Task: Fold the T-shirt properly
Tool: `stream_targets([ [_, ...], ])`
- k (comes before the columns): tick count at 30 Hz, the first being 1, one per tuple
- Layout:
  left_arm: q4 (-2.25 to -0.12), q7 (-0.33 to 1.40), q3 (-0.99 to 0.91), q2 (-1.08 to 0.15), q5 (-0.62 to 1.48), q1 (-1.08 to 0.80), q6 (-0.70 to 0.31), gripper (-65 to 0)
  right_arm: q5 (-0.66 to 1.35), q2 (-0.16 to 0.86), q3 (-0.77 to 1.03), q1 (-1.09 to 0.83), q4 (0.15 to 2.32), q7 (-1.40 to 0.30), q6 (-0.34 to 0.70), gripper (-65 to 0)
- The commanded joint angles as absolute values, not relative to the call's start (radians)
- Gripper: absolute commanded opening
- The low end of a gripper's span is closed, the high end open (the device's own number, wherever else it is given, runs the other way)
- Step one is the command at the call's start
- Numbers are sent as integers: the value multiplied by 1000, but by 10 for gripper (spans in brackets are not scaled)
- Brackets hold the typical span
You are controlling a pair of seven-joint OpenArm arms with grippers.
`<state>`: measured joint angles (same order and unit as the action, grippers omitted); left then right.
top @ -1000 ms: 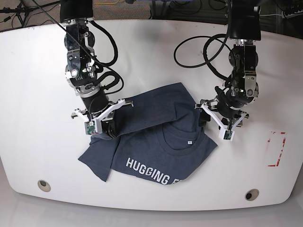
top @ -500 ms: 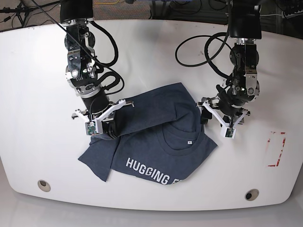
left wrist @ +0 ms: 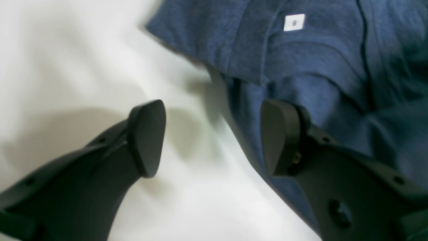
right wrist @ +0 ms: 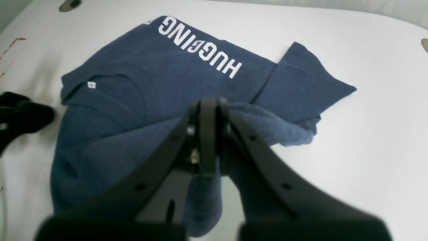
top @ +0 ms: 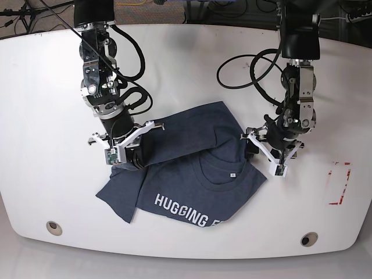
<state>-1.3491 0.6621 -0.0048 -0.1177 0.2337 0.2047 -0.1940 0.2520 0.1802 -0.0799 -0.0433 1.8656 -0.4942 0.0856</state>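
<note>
Mid-fold: right gripper (right wrist: 208,140) clamped on a T-shirt (top: 192,174) fold near the table's (top: 46,116) middle, left gripper (left wrist: 214,137) wide apart, empty; next, probably carry fold across.

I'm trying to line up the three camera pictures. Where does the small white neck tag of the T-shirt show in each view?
Base view: the neck tag sits just below the collar, middle of the T-shirt, right of centre.
Left wrist view: top, right of centre, above the open left gripper.
Right wrist view: far left, upper half, left of the shut right gripper.
Shared landmark: the ribbed collar around the tag.
</note>
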Motion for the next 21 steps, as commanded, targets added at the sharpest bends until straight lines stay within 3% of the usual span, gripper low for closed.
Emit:
stream_targets([
  [1,-1330,638,-9,-114,242,245,-192,-241,255,185,-78,-28,1886,-464,90,-648],
  [13,-1241,610,23,-99,254,280,-192,-267,258,183,-81,-34,1885,-467,92,-648],
  [17,-1228,602,31,-93,255,283,-192,-344,257,184,-83,-33,1884,-468,93,-648],
  [21,-1223,600,40,-85,254,274,-194,-515,254,185,-82,-28,1887,-465,91,-650],
])
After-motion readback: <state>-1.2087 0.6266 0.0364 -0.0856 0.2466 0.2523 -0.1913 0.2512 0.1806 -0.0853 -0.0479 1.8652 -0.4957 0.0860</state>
